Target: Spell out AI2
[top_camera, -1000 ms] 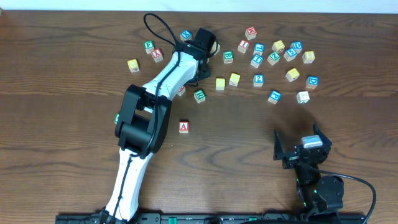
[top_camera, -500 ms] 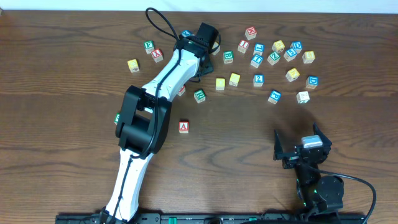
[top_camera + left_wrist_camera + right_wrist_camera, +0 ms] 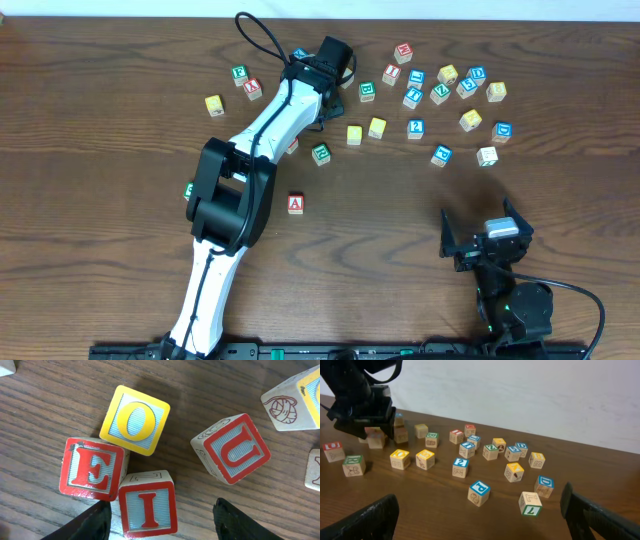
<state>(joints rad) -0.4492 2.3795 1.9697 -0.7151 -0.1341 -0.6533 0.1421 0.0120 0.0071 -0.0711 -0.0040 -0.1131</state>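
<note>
The red A cube (image 3: 295,204) stands alone on the table (image 3: 120,200), near the left arm's elbow. The blue 2 cube (image 3: 415,128) sits among the scattered cubes and also shows in the right wrist view (image 3: 460,467). The red I cube (image 3: 148,505) lies between the open fingers of my left gripper (image 3: 161,510), touching a red E cube (image 3: 91,469). In the overhead view my left gripper (image 3: 338,62) hides the I cube. My right gripper (image 3: 485,235) is open and empty near the front right, far from the cubes; its wrist view (image 3: 485,520) shows the same.
A yellow O cube (image 3: 135,419) and a red U cube (image 3: 232,449) lie close to the I cube. Several other letter cubes are scattered at the back right, such as a blue P (image 3: 479,492) and a green 7 (image 3: 529,504).
My left gripper moved slightly farther back over the cubes, then held still. The right arm has not moved.
</note>
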